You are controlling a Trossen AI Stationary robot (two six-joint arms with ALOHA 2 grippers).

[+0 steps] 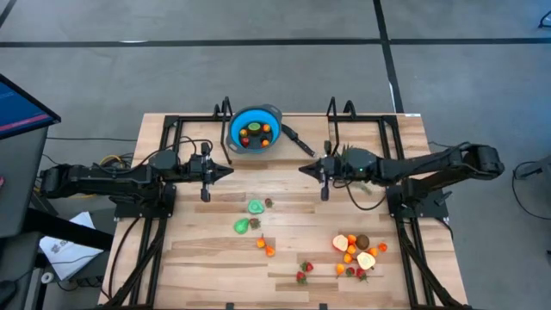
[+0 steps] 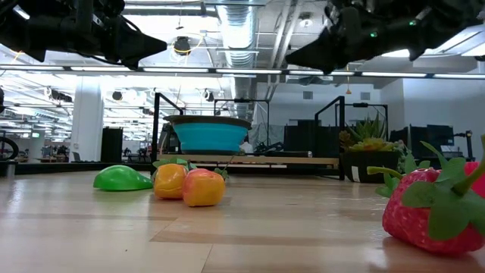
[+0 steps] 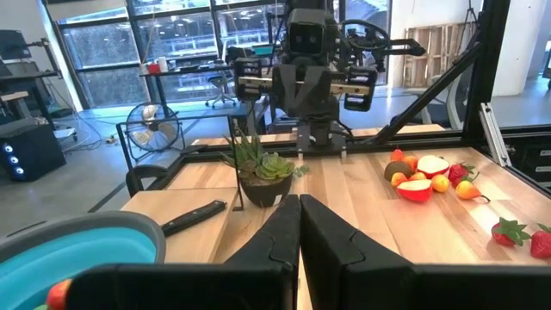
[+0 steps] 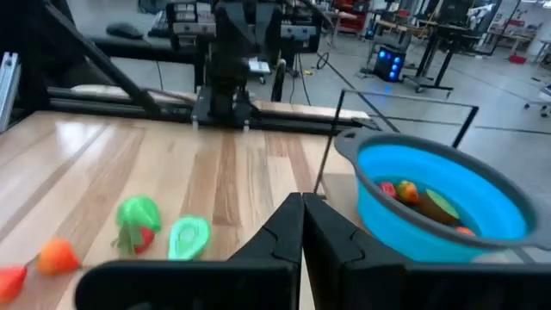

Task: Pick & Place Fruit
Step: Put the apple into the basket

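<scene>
We're looking into a big open robotics lab or industrial workshop: bare ceiling ducts [image 2: 241,30] and strip lights run overhead, and the floor [image 1: 258,60] is grey concrete. The wooden table [image 1: 207,250] sits in a black metal frame [image 1: 172,129] with two arms bolted on. Beyond it stand a floor fan [image 3: 159,138], wooden pallets [image 3: 435,52] and equipment-laden benches [image 4: 465,34].

The high view looks straight down on the whole tabletop [image 1: 284,241]. The low view sits at board level, close to a strawberry [image 2: 436,208]. Each wrist view faces the opposite arm; all share the blue bowl [image 1: 255,129].
</scene>
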